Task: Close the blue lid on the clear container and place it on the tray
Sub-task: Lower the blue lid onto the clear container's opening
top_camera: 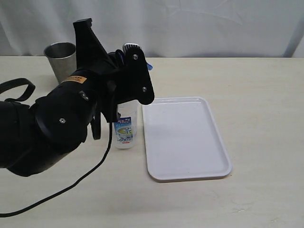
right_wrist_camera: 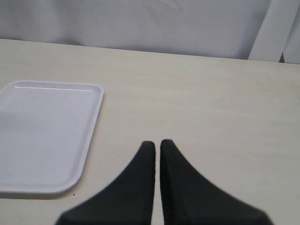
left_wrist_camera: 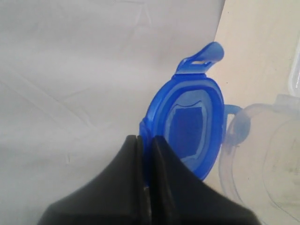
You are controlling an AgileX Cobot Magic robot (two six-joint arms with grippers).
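Observation:
The clear container point(top_camera: 126, 129) stands upright on the table just left of the white tray point(top_camera: 186, 138), its blue-white label facing out. My left arm point(top_camera: 71, 118) hangs over it and hides its top. My left gripper point(left_wrist_camera: 146, 138) is shut on the rim of the blue lid point(left_wrist_camera: 188, 125), held on edge with one flap sticking out. A sliver of the lid point(top_camera: 149, 67) peeks past the wrist. The container's open rim point(left_wrist_camera: 262, 154) lies close beside the lid. My right gripper point(right_wrist_camera: 157, 143) is shut on nothing, well above bare table beside the tray point(right_wrist_camera: 47, 136).
A steel tumbler cup point(top_camera: 61, 60) stands at the back left, behind my left arm. A black cable point(top_camera: 71, 187) trails across the table's front left. A white curtain backs the table.

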